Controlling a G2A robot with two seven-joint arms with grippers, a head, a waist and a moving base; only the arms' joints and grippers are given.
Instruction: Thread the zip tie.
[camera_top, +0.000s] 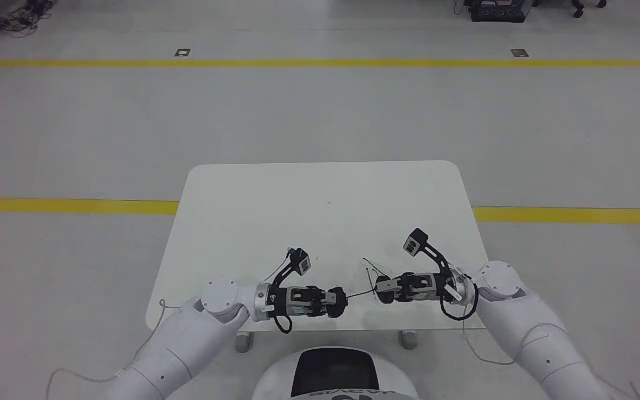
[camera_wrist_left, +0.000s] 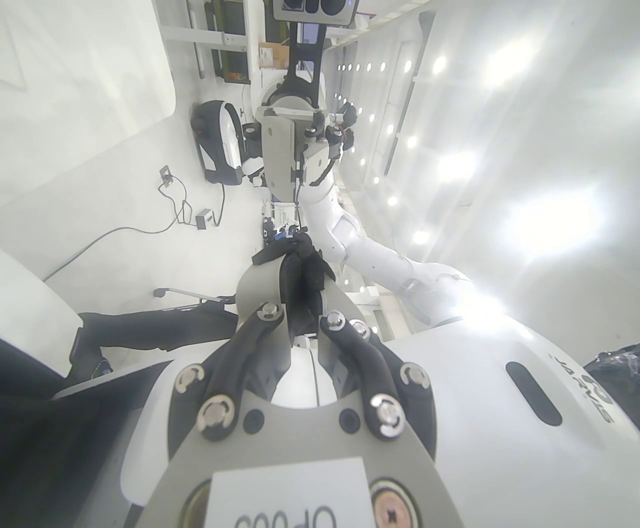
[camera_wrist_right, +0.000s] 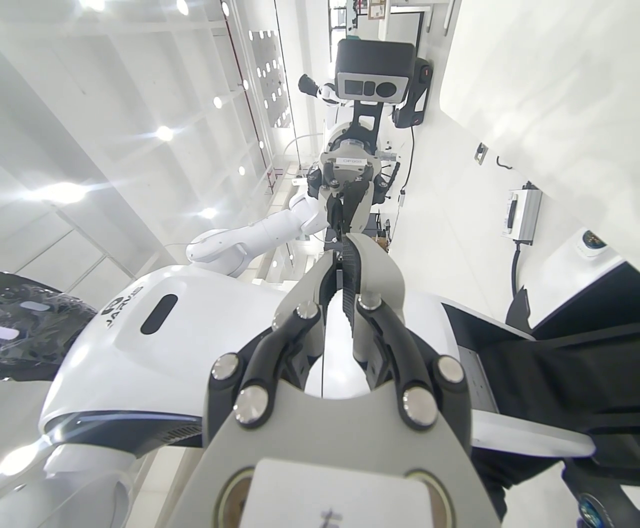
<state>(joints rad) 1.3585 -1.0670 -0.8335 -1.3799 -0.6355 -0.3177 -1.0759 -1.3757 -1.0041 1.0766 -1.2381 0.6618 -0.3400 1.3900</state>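
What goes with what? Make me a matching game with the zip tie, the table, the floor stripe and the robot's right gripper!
Things:
1. zip tie
2. table
3. floor stripe
4. right gripper

Matches:
A. yellow
B. shut on the zip tie
C. white, with rounded corners
D. thin and black

Pairs: 1-D, 2-C, 3-A, 4-B.
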